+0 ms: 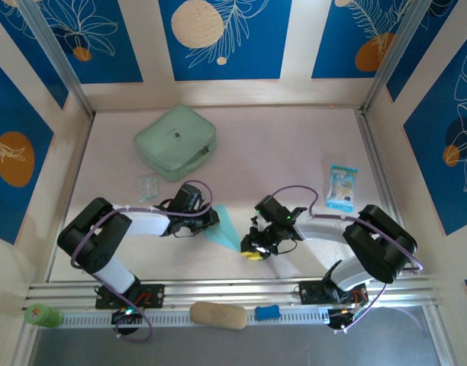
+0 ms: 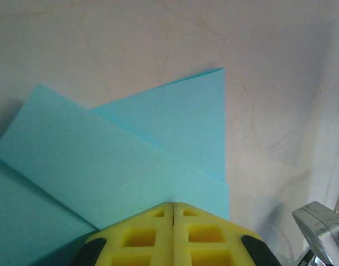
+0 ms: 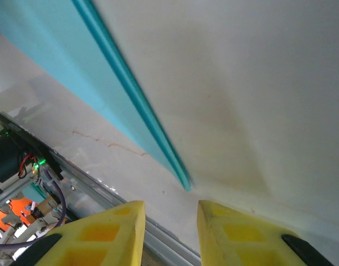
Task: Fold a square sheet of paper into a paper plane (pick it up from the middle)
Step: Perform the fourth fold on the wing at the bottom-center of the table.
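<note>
Paper plane [image 2: 131, 160] layered at closed left fingers [image 2: 142, 238], right fingers [image 3: 111, 235] parted

The left arm [image 1: 111, 236] and the right arm [image 1: 375, 244] are made of bulky black joint housings and smooth white links, and a thin purple cable [image 1: 294, 188] loops along each of them. The left pincer [image 2: 173, 206] and the right pincer [image 3: 170, 208] have yellow fingers [image 3: 117, 235] with square hollow cells and black side patches.
</note>
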Action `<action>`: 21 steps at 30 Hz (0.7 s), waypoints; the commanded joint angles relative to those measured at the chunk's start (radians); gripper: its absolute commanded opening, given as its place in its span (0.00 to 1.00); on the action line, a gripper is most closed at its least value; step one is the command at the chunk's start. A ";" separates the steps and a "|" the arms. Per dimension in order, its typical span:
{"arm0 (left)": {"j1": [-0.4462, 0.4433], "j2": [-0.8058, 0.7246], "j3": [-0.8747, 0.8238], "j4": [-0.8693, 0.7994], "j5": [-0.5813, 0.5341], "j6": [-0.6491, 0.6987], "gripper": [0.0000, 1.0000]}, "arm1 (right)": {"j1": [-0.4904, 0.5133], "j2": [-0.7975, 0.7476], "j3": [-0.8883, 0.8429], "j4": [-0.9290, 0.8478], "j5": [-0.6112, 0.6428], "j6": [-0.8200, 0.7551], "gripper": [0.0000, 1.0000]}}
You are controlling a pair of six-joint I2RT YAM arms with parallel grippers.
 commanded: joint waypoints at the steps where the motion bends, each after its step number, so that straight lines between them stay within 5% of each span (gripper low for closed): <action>1: 0.014 0.003 -0.026 -0.059 -0.023 -0.002 0.03 | 0.010 0.040 0.020 0.035 -0.035 0.010 0.30; 21: 0.015 0.005 -0.029 -0.039 -0.013 -0.012 0.03 | -0.026 0.026 0.048 0.064 0.007 -0.023 0.30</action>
